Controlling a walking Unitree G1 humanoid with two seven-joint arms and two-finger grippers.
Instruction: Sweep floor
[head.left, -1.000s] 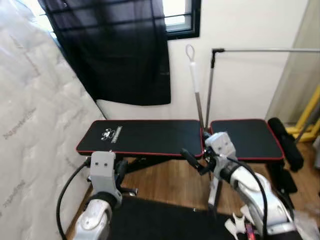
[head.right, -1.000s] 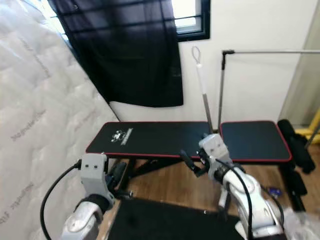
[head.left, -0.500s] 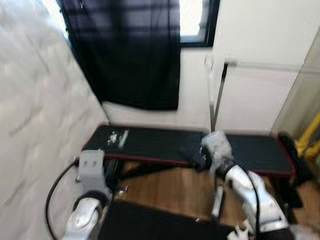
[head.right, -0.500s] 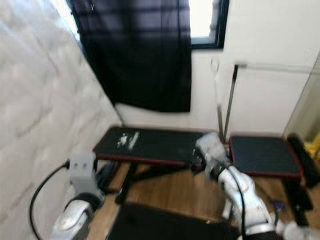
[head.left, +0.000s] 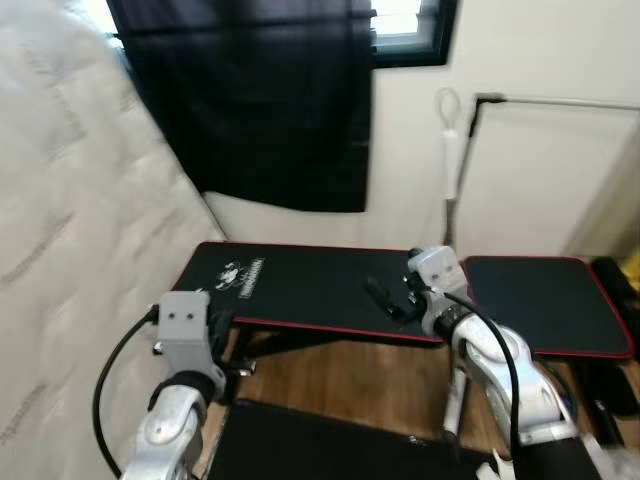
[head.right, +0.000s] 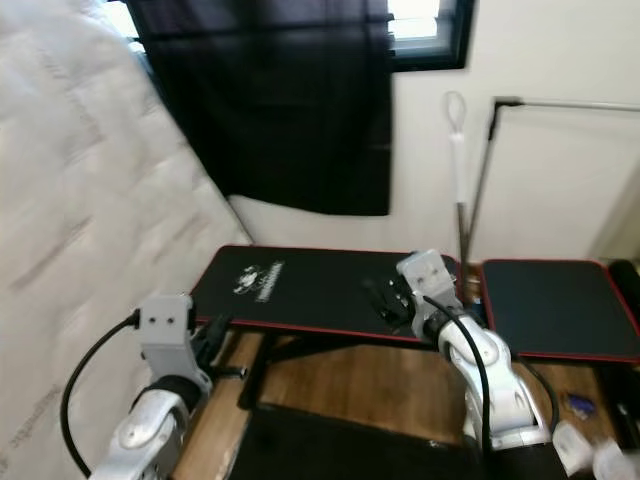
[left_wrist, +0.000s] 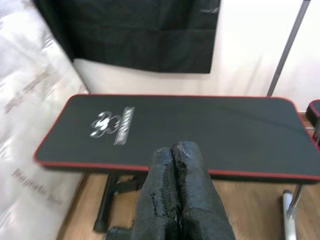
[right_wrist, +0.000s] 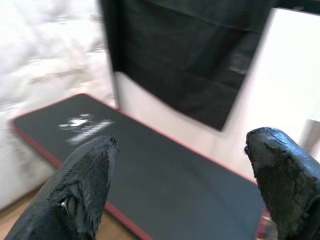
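Landmark: long black padded workout bench with red piping (head.left: 300, 285), white logo print at its end nearest the mattress, standing on a wood plank floor (head.left: 350, 375) against the white wall (head.left: 540, 180). Right gripper (right_wrist: 185, 180) is raised over the front edge of the bench surface near its seat end, fingers (right_wrist: 82, 175) spread wide apart, nothing between them. Left gripper (left_wrist: 176, 192) is held in front of the bench's long front edge, towards the logo end, fingers (left_wrist: 192, 200) pressed fully together, holding nothing. Task tool: a thin grey pole with a white grip and a hanging loop on top (head.left: 448, 150) leans upright against the wall just behind the bench, at the gap between the long pad and the separate square black seat pad (head.left: 545, 300); head of the pole is hidden behind the bench, so cannot tell if it is a broom or mop. Neither gripper touches it. A black-and-silver metal rack bar (head.left: 550, 100) runs along the wall just beside the pole. Black curtain (head.left: 250, 100) hangs over the window above the bench. White quilted mattress (head.left: 70, 260) leans on edge beside the logo end. Dark mat (head.left: 320, 445) lies on the floor in front of the bench.
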